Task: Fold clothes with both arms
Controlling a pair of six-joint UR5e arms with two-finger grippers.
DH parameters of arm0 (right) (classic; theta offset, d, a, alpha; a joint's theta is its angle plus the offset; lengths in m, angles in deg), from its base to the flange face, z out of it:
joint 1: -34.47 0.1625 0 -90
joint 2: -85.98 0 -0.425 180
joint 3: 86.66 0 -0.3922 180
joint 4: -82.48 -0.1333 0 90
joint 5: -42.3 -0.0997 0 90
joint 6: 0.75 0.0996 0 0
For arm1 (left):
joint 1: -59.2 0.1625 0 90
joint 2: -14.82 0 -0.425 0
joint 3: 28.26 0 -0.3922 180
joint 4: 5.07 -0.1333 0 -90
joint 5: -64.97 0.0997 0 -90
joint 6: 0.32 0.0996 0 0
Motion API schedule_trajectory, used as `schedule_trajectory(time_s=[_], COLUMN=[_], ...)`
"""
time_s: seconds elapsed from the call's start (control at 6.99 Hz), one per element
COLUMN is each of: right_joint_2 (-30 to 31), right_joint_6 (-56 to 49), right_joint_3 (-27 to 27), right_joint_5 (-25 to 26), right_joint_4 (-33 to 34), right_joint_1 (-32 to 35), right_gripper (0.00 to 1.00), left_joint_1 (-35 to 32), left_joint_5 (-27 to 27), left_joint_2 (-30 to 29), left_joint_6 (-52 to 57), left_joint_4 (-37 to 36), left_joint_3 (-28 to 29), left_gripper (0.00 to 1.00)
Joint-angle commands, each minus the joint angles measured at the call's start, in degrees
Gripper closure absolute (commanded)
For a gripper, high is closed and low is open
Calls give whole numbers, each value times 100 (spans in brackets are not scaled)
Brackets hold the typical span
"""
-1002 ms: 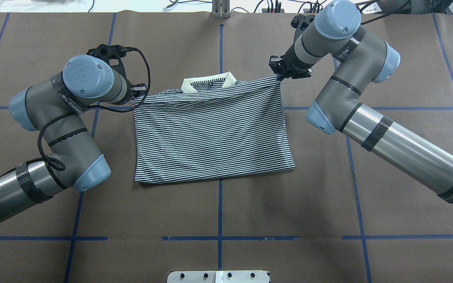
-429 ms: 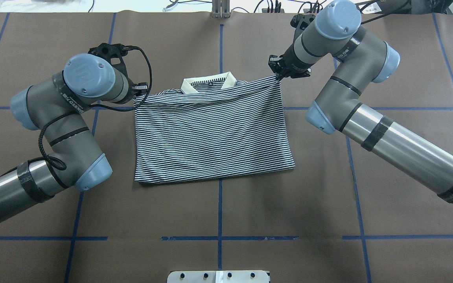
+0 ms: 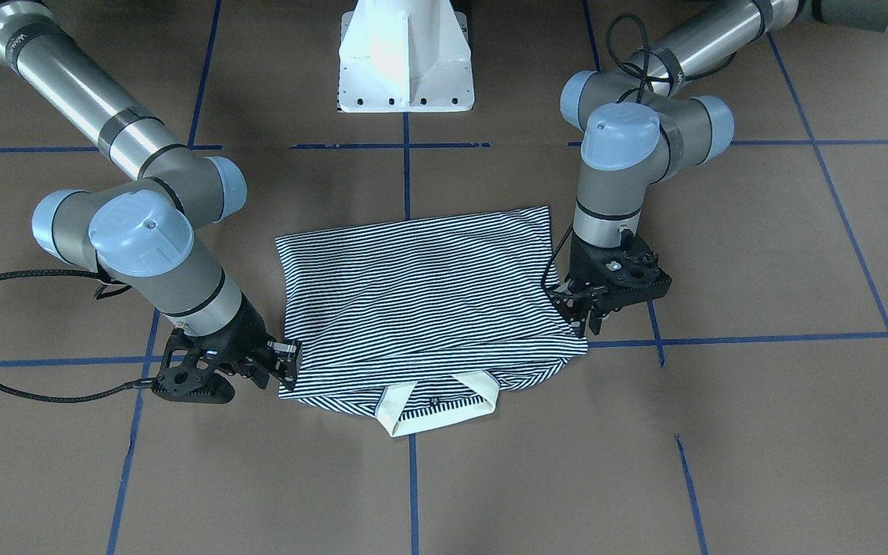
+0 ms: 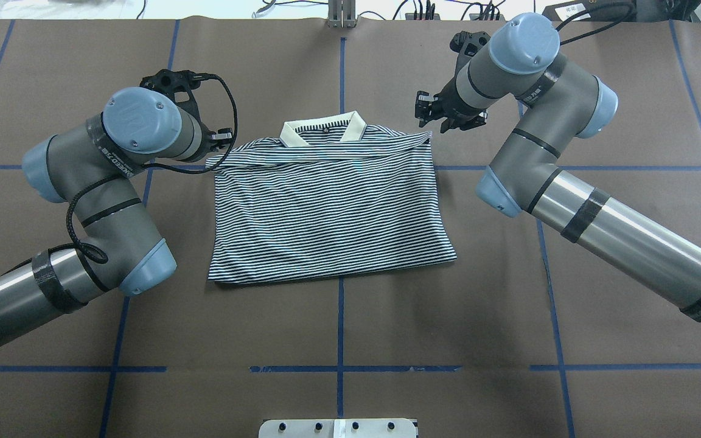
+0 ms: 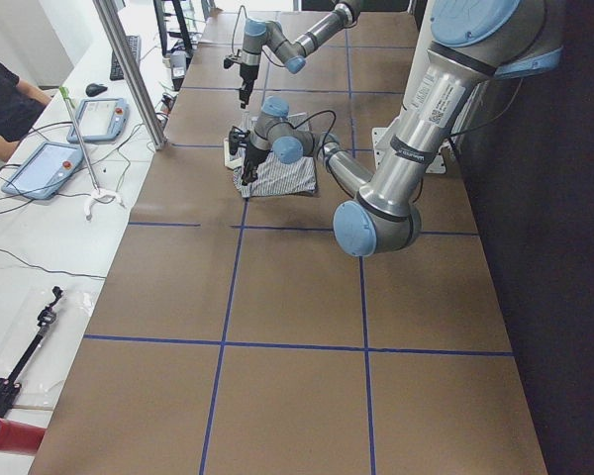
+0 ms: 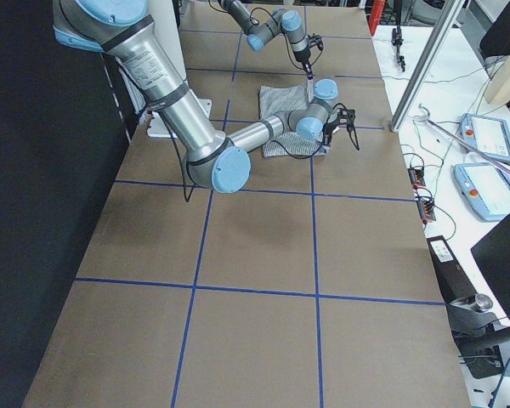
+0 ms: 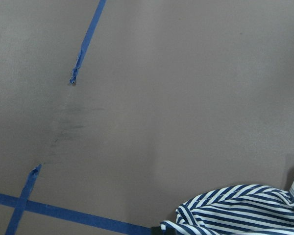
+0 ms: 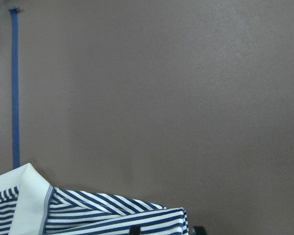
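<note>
The striped polo shirt lies folded into a rectangle at the table's middle, with its cream collar at the far edge. It also shows in the front view. My right gripper is open and empty, just above and beyond the shirt's far right corner. Its two fingertips stand apart over the cloth. My left gripper is at the far left corner and looks shut on the shirt's edge. In the overhead view the left gripper is partly hidden by its wrist.
The white pedestal base stands at the robot's side of the table. Blue tape lines cross the brown table cover. A side bench with tablets and cables runs along the far edge.
My right gripper has opened and let go of the far right corner; that corner now lies flat. My left arm has shifted slightly inward with its corner.
</note>
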Motion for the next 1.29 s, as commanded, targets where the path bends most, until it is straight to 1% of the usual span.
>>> schedule_trajectory(time_s=[0.0,0.14,0.29,0.43,0.57,0.72,0.86,1.15], right_joint_2=[26,0,113,366,665,1103,1368,1659], right_joint_6=[0,131,384,535,789,1174,1552,1617], right_joint_3=[5,57,328,826,1510,2248,2664,2712], right_joint_5=[24,-2,-28,-28,24,24,190,664], right_joint_4=[-13,-4,66,484,1036,1303,1436,1438], right_joint_1=[-7,-7,10,-59,-260,-471,-795,-1393], right_gripper=[0,0,0,0,0,0,0,0], left_joint_1=[-11,-38,-47,-55,-47,-47,-47,-38], left_joint_5=[5,-21,-47,-169,-284,-285,-285,-285], left_joint_2=[6,-2,-11,-11,-11,-3,-2,-11], left_joint_6=[2,2,37,63,72,63,55,37], left_joint_4=[58,67,67,49,41,-3,-3,-3], left_joint_3=[14,-56,-126,-153,-232,-502,-557,-567], left_gripper=[0,0,0,0,0,0,0,0])
